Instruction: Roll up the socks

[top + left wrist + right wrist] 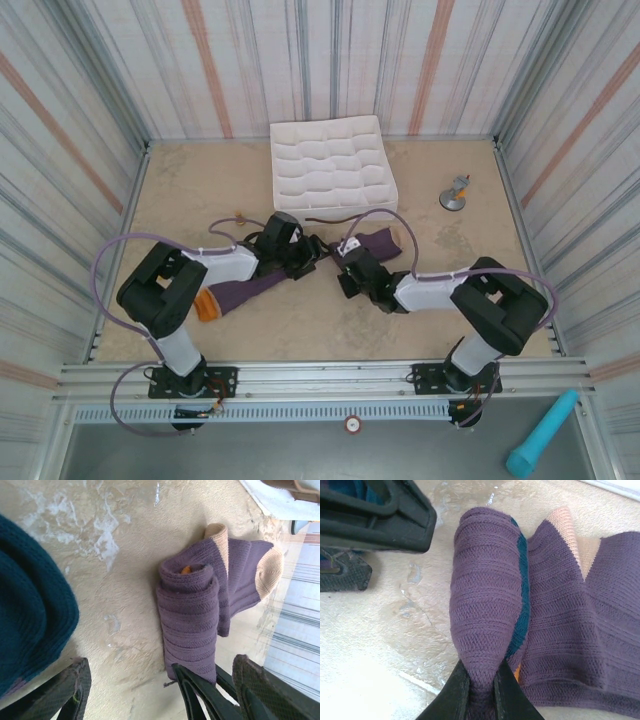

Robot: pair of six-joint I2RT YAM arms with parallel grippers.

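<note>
The left gripper (161, 665) stands wide open just above the counter (100, 580), a pale tan surface with scuffed white patches. Its two black, mesh-padded fingers (67, 690) hold nothing. One end of a rolled purple knit sock with a tan toe (192, 620) lies between them, nearer the right-hand finger. The right gripper (479, 680) is closed narrow, its black fingertips pinching a fold of knit at that end of the roll.

From above, the two grippers face each other, close together, near the middle of the counter. A purple knit sock with an orange cuff band (238, 292) lies stretched out flat under the left arm, cuff toward the near left. Its dark teal toe (30, 615) lies just beside the left gripper. A white gridded fabric box (330, 165) sits behind both grippers against the far wall. A small grey metal object (455, 195) stands well apart at the far right.

The roll is a tight, ribbed cylinder with thin darker stripes. A speck of orange shows in its core, and a teal edge runs along one side. The tan heel and toe part lies unrolled, flat beside it.
</note>
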